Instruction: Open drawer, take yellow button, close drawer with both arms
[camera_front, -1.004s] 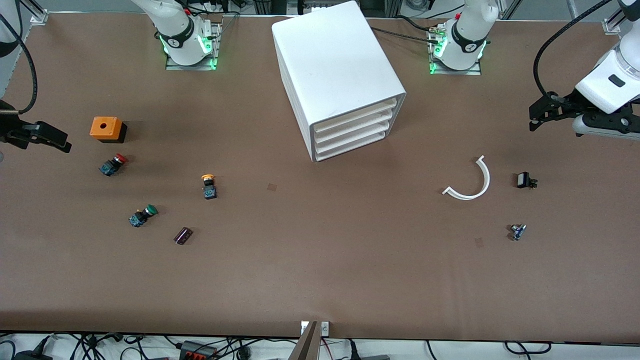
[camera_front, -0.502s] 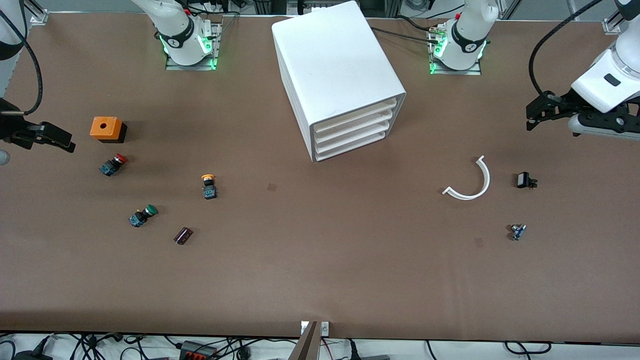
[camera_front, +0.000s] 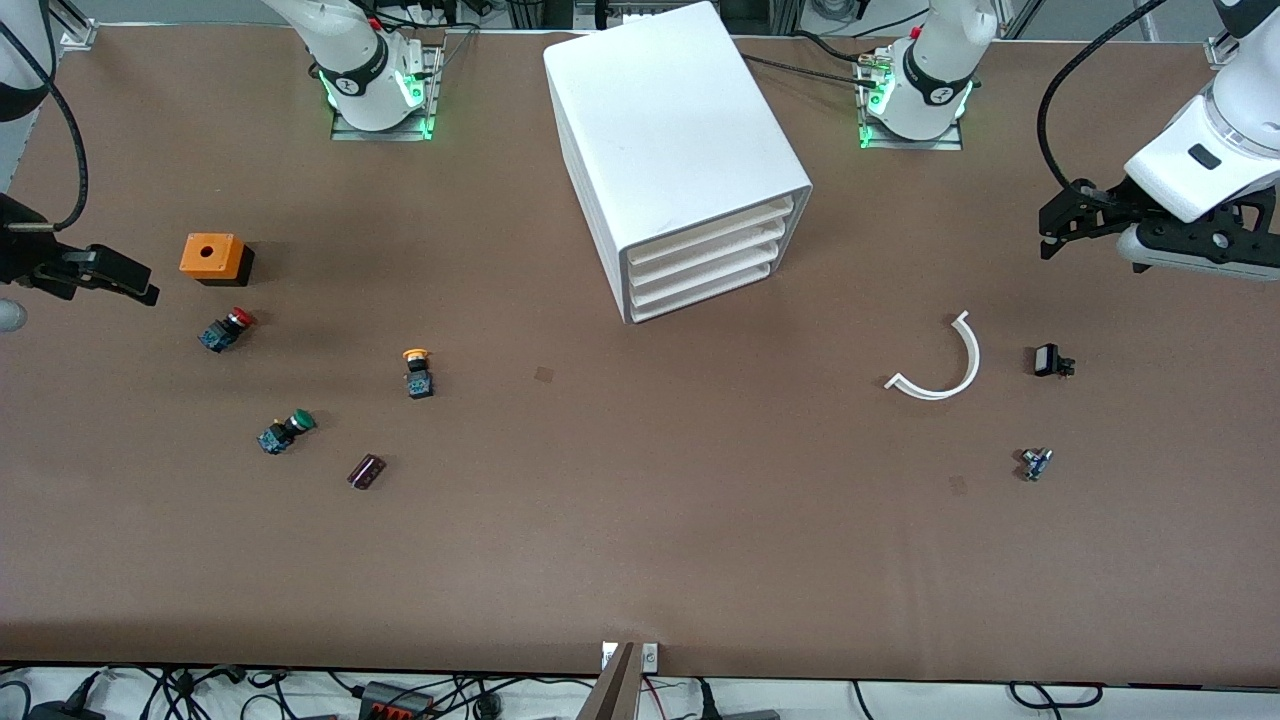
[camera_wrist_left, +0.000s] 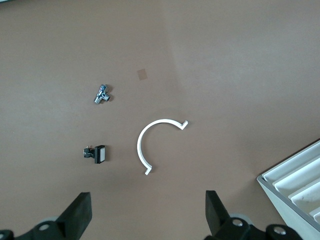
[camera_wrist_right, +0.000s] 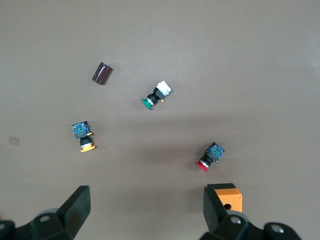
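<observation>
Both pincers, left pincer (camera_front: 1050, 225) and right pincer (camera_front: 135, 290), hang wide and empty; drawer (camera_front: 712, 230) shut, button (camera_front: 417, 372) on worktop (camera_front: 640, 520) near similar red-capped button (camera_front: 226, 329), risking a mistaken pick.

We see a wide brown matte tabletop (camera_front: 640, 540) filling nearly the whole frame under even light. Along the bottom edge runs a pale strip with tangled black cables (camera_front: 420, 695); grey metal framing (camera_front: 70, 25) shows in the upper left corner.
</observation>
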